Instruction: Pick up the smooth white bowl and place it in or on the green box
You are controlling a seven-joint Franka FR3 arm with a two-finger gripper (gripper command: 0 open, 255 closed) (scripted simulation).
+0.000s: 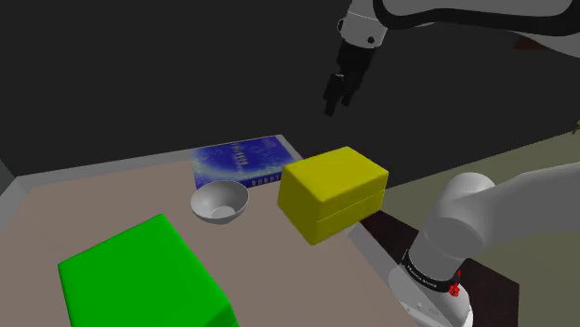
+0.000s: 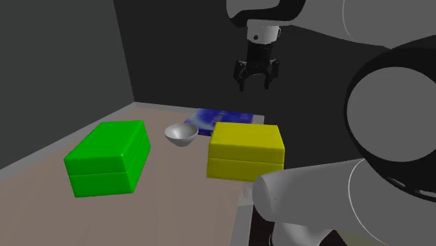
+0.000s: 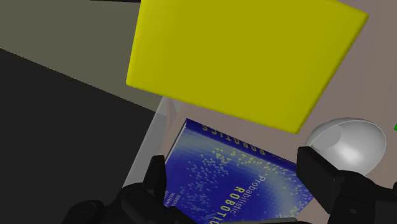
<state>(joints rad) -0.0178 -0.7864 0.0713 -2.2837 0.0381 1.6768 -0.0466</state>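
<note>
The smooth white bowl (image 1: 220, 201) (image 2: 181, 134) (image 3: 347, 143) rests upright on the table between a blue book and the green box (image 1: 139, 277) (image 2: 108, 157). The green box is closed and sits at the table's front in the shoulder view. My black gripper (image 1: 335, 98) (image 2: 255, 78) (image 3: 235, 191) hangs high above the table, over the book and the yellow box, well clear of the bowl. Its fingers stand apart with nothing between them.
A yellow box (image 1: 333, 192) (image 2: 246, 149) (image 3: 245, 54) stands next to the bowl, on the stand's side. A blue book (image 1: 239, 159) (image 2: 222, 118) (image 3: 238, 178) lies flat at the table's far edge. A raised rim (image 1: 93, 169) runs along the table's far side.
</note>
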